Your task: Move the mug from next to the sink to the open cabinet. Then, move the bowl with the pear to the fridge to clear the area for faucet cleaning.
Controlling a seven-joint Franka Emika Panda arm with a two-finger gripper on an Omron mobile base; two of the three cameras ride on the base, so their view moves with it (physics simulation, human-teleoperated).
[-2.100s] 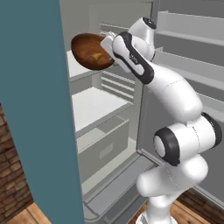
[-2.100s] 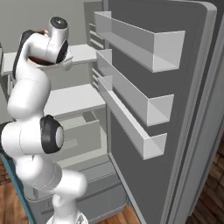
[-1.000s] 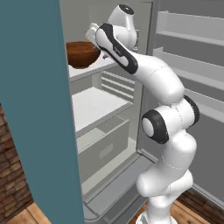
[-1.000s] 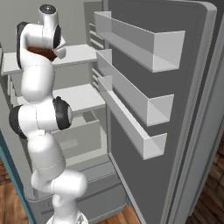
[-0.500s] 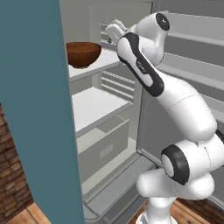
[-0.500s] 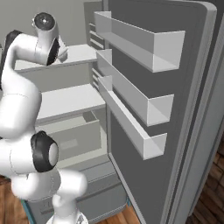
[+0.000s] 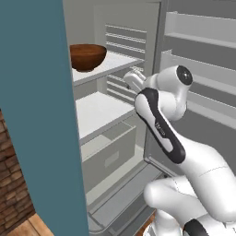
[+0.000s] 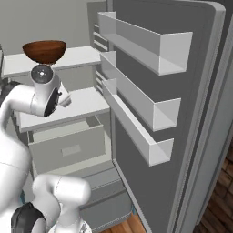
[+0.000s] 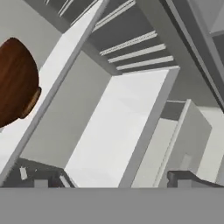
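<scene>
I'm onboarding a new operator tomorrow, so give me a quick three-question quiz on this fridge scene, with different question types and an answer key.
1. True or false: the bowl sits on the upper shelf of the fridge.
2. Multiple choice: the gripper is A) shut on the bowl, B) open and apart from the bowl, C) shut on a door rack.
3. Fill in: under the lower shelf is a closed ____.

Key:
1. True.
2. B. In the hand view the fingertips stand wide apart with nothing between them.
3. Drawer.
</scene>
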